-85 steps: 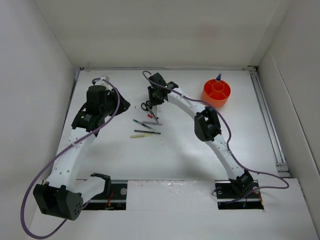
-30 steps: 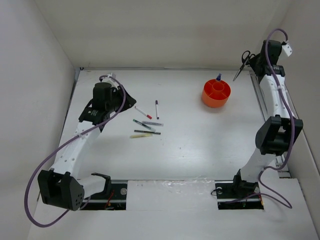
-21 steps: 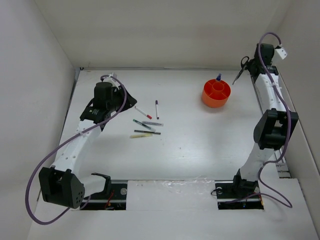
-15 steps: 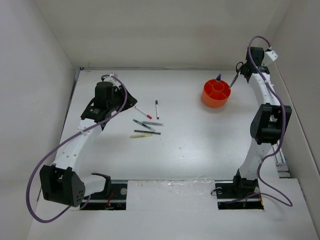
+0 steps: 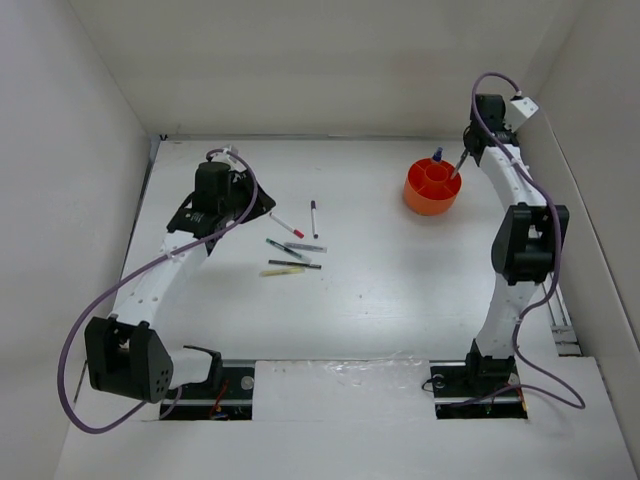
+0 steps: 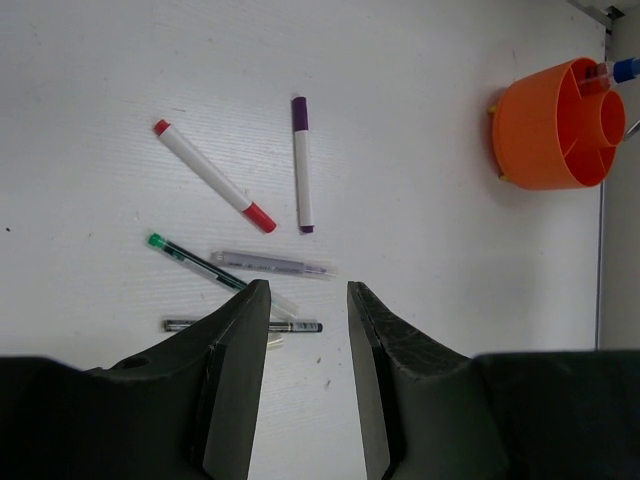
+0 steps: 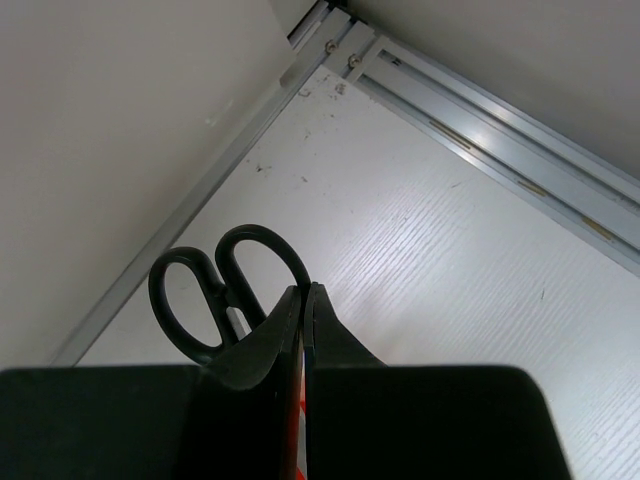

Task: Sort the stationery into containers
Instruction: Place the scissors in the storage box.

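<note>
The right pincer (image 7: 303, 292) is pressed nearly closed on the scissors (image 7: 219, 283), pinching them at the blades so the two glossy black loops stand out beyond its fingertips. The round orange cup (image 5: 422, 203) sits just beneath it, a sliver of orange showing under the fingers. I judge the step in hand to be the drop. To do it well, line the steel point over one open compartment, clear of the inner dividers and of the blue-capped pen (image 5: 437, 154) standing on the cup's far side, then lower before letting go, since smooth hard plastic lets a slim blade skid or tip the light cup. The left pincer (image 6: 305, 300) hangs part open and empty over the matt white bench (image 5: 380, 270). Slim round pens lie below and ahead of it: a white marker with red ends (image 6: 210, 176), a purple one (image 6: 301, 165) and a pale yellow stick (image 5: 282, 271).
</note>
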You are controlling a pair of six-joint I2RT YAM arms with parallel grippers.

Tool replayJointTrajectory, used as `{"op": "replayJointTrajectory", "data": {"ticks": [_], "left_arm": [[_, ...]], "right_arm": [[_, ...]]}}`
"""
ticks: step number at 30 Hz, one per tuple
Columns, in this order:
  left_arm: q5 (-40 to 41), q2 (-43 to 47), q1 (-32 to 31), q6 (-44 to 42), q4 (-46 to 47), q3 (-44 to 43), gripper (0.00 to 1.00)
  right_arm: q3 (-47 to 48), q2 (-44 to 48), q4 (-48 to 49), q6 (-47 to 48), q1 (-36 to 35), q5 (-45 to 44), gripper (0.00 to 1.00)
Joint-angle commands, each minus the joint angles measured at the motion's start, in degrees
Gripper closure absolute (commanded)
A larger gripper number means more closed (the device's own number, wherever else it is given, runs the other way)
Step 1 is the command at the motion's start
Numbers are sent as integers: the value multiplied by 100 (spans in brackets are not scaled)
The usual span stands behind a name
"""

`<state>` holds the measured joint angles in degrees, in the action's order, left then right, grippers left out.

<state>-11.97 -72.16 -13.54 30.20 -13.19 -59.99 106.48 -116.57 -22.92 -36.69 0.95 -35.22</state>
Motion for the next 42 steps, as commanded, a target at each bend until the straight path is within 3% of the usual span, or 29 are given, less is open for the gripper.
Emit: {"op": "replayJointTrajectory", "data": {"ticks": [1, 17, 35, 42], "left_arm": [[80, 44, -17, -93, 80, -286, 67], [80, -61, -17, -146, -34, -286, 67], [28, 149, -17, -146, -34, -14, 67], [-78, 255, -17, -93, 18, 40, 67]], "right_arm": [[111, -111, 393, 144, -95, -511, 100], [-197, -234, 499, 250, -508, -1276, 100], [-1199, 688, 446, -242, -789, -1672, 100], [-1752, 1110, 551, -295, -904, -1488, 88]]}}
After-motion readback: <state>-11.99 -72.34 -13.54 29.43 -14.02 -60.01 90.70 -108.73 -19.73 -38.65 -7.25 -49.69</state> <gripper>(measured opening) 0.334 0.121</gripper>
